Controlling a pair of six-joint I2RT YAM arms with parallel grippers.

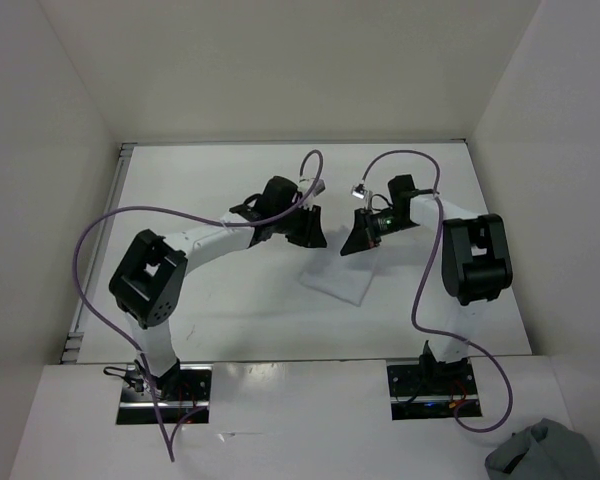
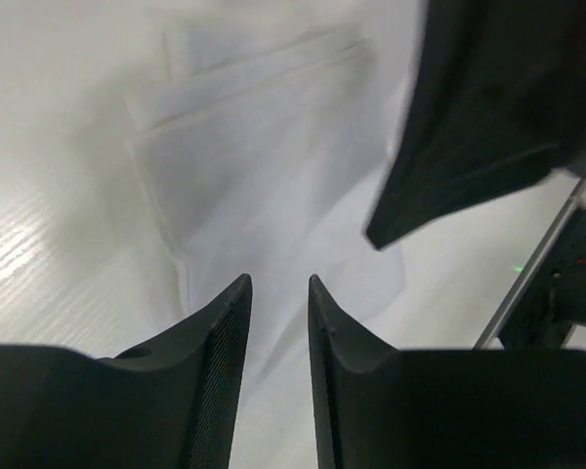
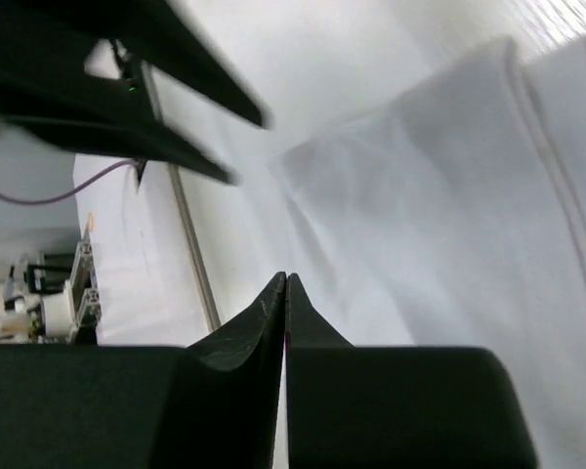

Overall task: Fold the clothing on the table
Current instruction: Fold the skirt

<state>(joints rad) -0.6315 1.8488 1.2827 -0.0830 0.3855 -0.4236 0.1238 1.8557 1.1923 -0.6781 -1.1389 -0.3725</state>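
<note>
Where the white walls [image 1: 280, 60] close in on three sides, the table [image 1: 230, 320] fills the floor of the enclosure. It is flat and white, with a metal rail [image 1: 95, 270] along its left edge. The left arm [image 1: 155, 280] rises from its base at the near left and reaches far and rightward toward the middle. The right arm [image 1: 475, 260] stands at the near right, elbow high, forearm turned leftward. We note the two wrists nearly facing each other over the centre of the table, near but apart. A purple cable [image 1: 85, 250] loops off each arm.

The clothing [image 1: 340, 282] lies on the table just right of centre, between the two arms and a little nearer than the grippers. From above it reads as a small white slanted rectangle. In the left wrist view the clothing [image 2: 264, 176] shows layered, hemmed edges stacked at its far side, with soft wrinkles. In the right wrist view the clothing [image 3: 449, 195] shows two hemmed bands side by side at one end.

Off the table, at the near right corner, a grey-blue cloth bundle [image 1: 545, 455] sits on the white ledge [image 1: 310, 430].

We place the left gripper [image 1: 308, 232] over the clothing's far left end. Its own camera shows the left gripper [image 2: 278, 281] released — fingers parted by a narrow gap, fabric visible below through it. The right gripper [image 1: 360, 240] hangs over the clothing's far edge. In its own view the right gripper [image 3: 285, 278] is clenched, fingertips pressed together — whether a pinch of cloth sits between them we cannot tell.
</note>
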